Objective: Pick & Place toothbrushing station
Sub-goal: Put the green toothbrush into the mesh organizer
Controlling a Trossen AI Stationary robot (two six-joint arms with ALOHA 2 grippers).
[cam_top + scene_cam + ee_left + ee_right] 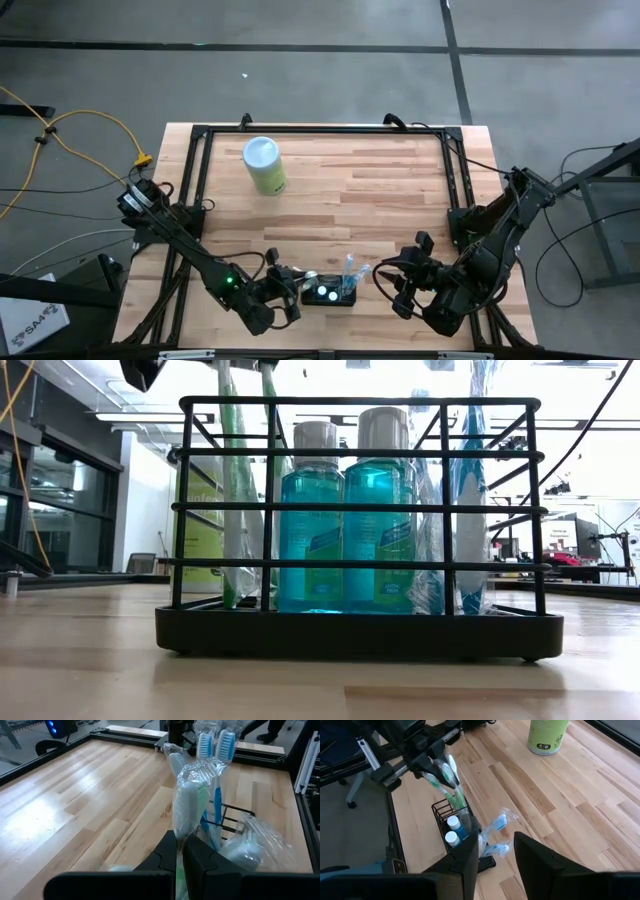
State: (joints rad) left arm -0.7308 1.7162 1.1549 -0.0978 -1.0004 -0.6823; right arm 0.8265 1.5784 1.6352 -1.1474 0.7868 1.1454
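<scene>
Down at the near edge of your table [380,190], between the two arms, stands the toothbrushing station [331,293]; in the low view it reads as a black wire-barred caddy [358,630] rather than a solid block, upright on the wood; inside it you can see two blue bottles [345,530] side by side with pale caps, plastic-wrapped green toothbrushes [240,490] at one end and wrapped blue toothbrushes [468,510] at the other.

Your left claw [288,300] sits just to the left of the station, touching its contents; its own camera shows the two dark fingers [165,857] pressed together on a wrapped green toothbrush [187,812], so it is closed and gripping that brush; the right wrist camera confirms the pinch on the green bristle ends [447,775] above the rack.

Your right claw [405,290] waits just right of the station, apart from it; its fingers [467,857] stand spread with a clear gap, holding nothing.

Well apart, toward the far left of the table, a pale green cylinder [264,164] with a whitish top stands upright.
</scene>
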